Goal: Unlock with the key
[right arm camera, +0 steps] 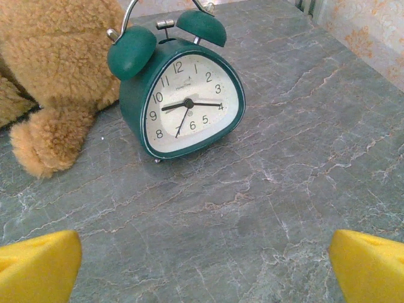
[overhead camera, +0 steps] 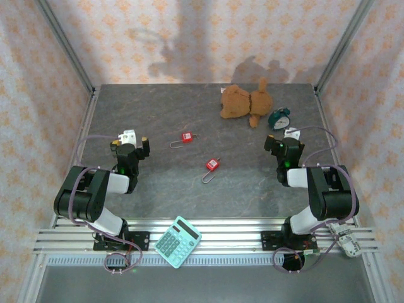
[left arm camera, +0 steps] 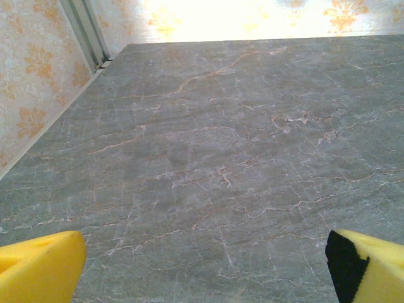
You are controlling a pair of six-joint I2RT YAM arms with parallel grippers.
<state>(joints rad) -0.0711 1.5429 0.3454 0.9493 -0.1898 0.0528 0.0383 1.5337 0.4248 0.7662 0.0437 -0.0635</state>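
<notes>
1. Grey marbled desk [overhead camera: 252,183] boxed in by patterned wallpaper walls. Top view read as a clock face, arm bases at 6 o'clock.
2. Two red padlocks lying flat near the middle: far padlock [overhead camera: 187,137], with near padlock [overhead camera: 213,165] at about 4 o'clock from it. Close together, not touching.
3. Thin shackle loop [overhead camera: 205,178] trailing from the near padlock toward 7 o'clock; a similar loop on the far one toward 8 o'clock.
4. Key too small to pick out. Tiny bit at 2 o'clock of each red body, possibly a key; cannot tell.
5. Left gripper [overhead camera: 134,141] at 9 o'clock of the far padlock, near but apart. Jaws spread wide, nothing between the yellow pads [left arm camera: 41,268], bare stone ahead.
6. Right gripper [overhead camera: 282,139] at 3 o'clock, well apart from both locks, jaws wide and empty. Facing the green alarm clock [right arm camera: 183,95], with the teddy bear [right arm camera: 57,69] just beside it.
7. Handling, as a judgement: small, light, rigid. Smooth red casing likely to skid on polished stone if nudged. Shackle thin, a poor hold.
8. Best hold, probably: pinch across the flat sides of the body, keyhole end left free; key taken by its head with the other gripper.
9. Calculator [overhead camera: 178,242] at 6 o'clock on the rail; no part in this.
</notes>
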